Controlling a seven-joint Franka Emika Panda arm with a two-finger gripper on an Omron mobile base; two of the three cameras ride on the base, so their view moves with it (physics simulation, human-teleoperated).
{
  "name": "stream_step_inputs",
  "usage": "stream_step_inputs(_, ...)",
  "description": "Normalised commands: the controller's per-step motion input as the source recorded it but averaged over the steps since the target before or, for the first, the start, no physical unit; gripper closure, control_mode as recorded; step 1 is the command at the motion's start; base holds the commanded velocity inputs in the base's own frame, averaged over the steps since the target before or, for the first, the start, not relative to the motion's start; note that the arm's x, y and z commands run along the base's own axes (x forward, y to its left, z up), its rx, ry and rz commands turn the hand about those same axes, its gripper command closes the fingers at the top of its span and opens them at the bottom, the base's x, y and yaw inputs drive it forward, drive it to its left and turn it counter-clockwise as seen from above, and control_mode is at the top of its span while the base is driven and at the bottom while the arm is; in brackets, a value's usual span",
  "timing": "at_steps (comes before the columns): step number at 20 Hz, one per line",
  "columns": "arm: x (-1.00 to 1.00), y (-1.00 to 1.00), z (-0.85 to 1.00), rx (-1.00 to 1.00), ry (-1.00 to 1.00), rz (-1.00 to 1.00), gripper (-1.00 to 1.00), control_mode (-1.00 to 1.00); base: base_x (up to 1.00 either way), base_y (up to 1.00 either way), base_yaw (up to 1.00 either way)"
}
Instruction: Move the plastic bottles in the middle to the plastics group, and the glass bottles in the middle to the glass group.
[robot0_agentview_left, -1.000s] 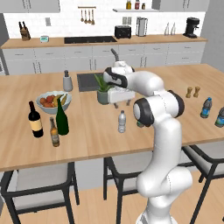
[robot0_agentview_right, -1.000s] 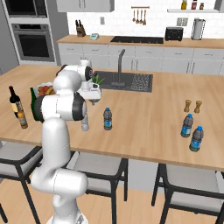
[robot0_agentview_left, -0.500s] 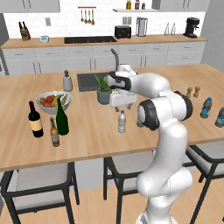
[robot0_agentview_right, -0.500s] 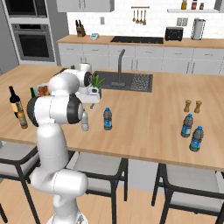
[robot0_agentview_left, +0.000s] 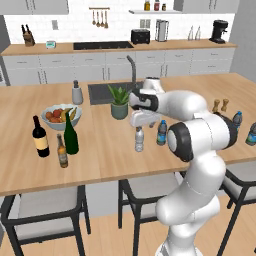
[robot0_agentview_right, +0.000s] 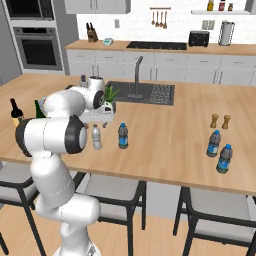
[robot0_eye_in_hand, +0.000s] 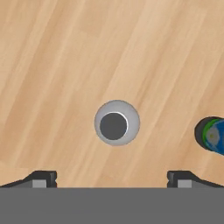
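The gripper (robot0_eye_in_hand: 112, 177) is hanging wide open right above the clear bottle (robot0_agentview_left: 139, 139), standing mid-bench (robot0_agentview_left: 105, 145) beside the blue-label bottle (robot0_agentview_left: 162, 133). It looks light and slippery (maybe squashy), so squeezing its body gently seems best.

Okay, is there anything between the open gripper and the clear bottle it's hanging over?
Nothing visible. The gripper hangs directly above the clear bottle with its jaws wide open, and only bare counter shows around the bottle's cap. The blue-capped bottle stands off to one side, apart from it and outside the fingers' span.
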Motion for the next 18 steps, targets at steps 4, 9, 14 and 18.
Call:
stream_step_inputs(4,0.0,0.0,-0.26,0.0,-0.29,-0.01,-1.0,-1.0,0.0,0.0,0.0)
stream_step_inputs(9,0.18,0.01,0.0,0.0,-0.02,-0.06,-1.0,-1.0,0.0,0.0,0.0)
stream_step_inputs(14,0.11,0.01,0.0,0.0,0.02,-0.01,-1.0,-1.0,0.0,0.0,0.0)
stream_step_inputs(18,0.21,0.21,0.0,0.0,0.0,0.0,-1.0,-1.0,0.0,0.0,0.0)
